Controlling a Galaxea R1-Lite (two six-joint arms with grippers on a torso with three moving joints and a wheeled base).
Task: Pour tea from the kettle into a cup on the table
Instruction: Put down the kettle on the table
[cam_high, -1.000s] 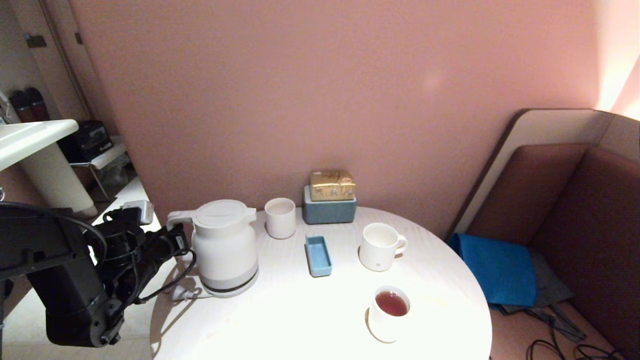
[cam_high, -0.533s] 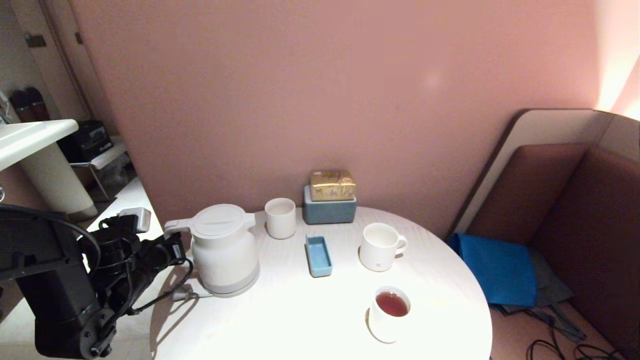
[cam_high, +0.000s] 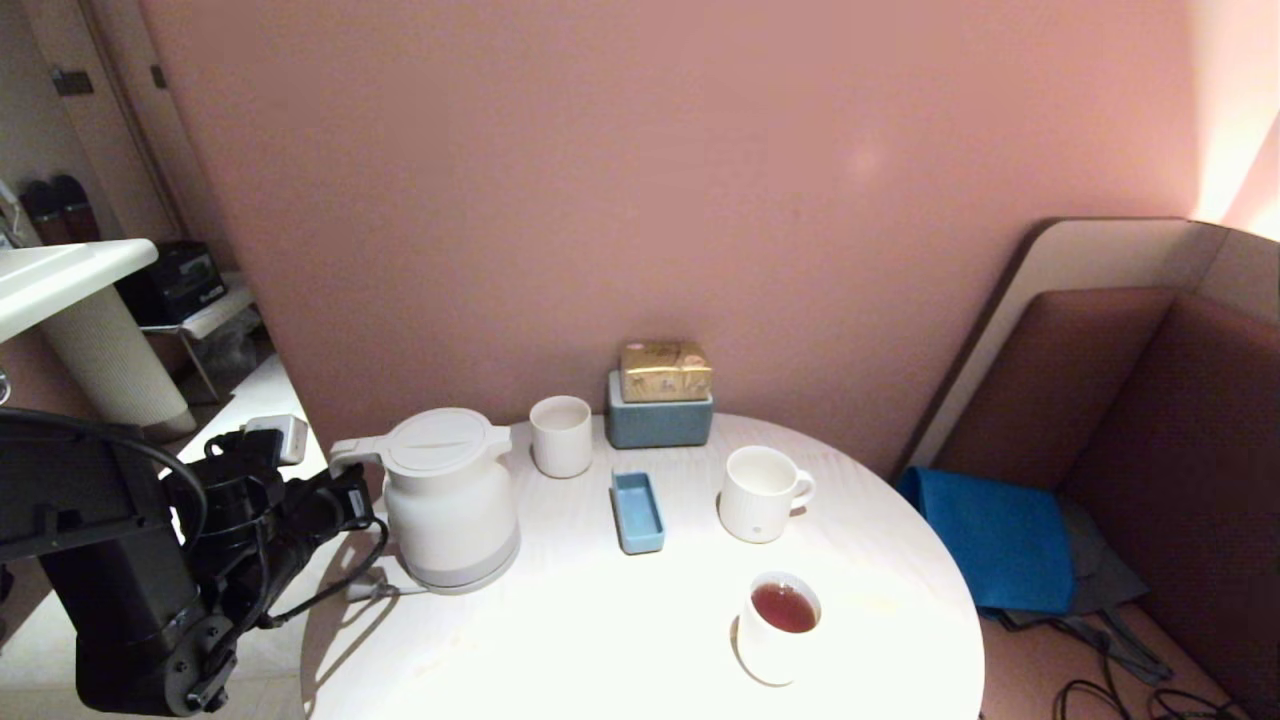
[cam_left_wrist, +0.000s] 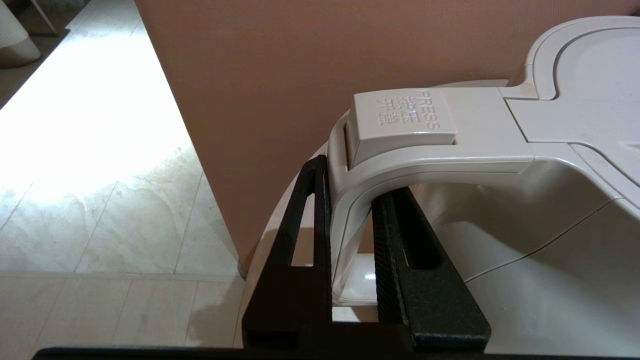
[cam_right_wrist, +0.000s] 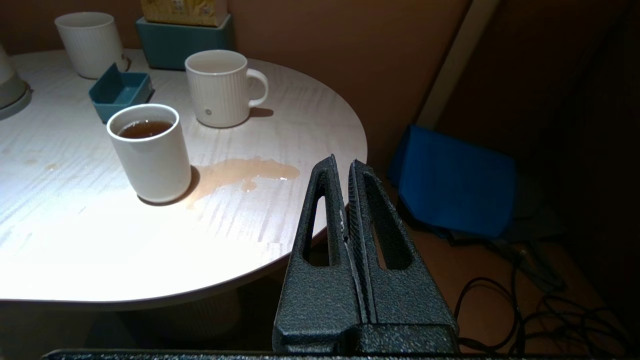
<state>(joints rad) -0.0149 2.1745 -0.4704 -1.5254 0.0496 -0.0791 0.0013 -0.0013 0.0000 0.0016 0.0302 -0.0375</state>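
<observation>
The off-white kettle (cam_high: 450, 495) stands on the left part of the round white table (cam_high: 600, 650). My left gripper (cam_high: 352, 497) is at its loop handle, shut on the upright part of the handle (cam_left_wrist: 350, 210), with one finger inside the loop and one outside. The plain white cup (cam_high: 778, 625) stands near the front right and holds reddish-brown tea (cam_high: 783, 606). My right gripper (cam_right_wrist: 342, 165) is shut and empty, off the table's edge, to the side of the cup (cam_right_wrist: 150, 160).
A ribbed handleless cup (cam_high: 560, 435), a small blue tray (cam_high: 637, 511) and a white mug (cam_high: 760, 493) stand behind the cup. A grey-blue box (cam_high: 658, 422) with a gold box (cam_high: 664, 370) sits by the wall. A brown spill (cam_right_wrist: 240, 172) lies beside the cup. The kettle's cord (cam_high: 370, 590) trails left.
The left arm and the kettle in its grip have sunk a little and edged left. The cup and the other tableware have not moved.
</observation>
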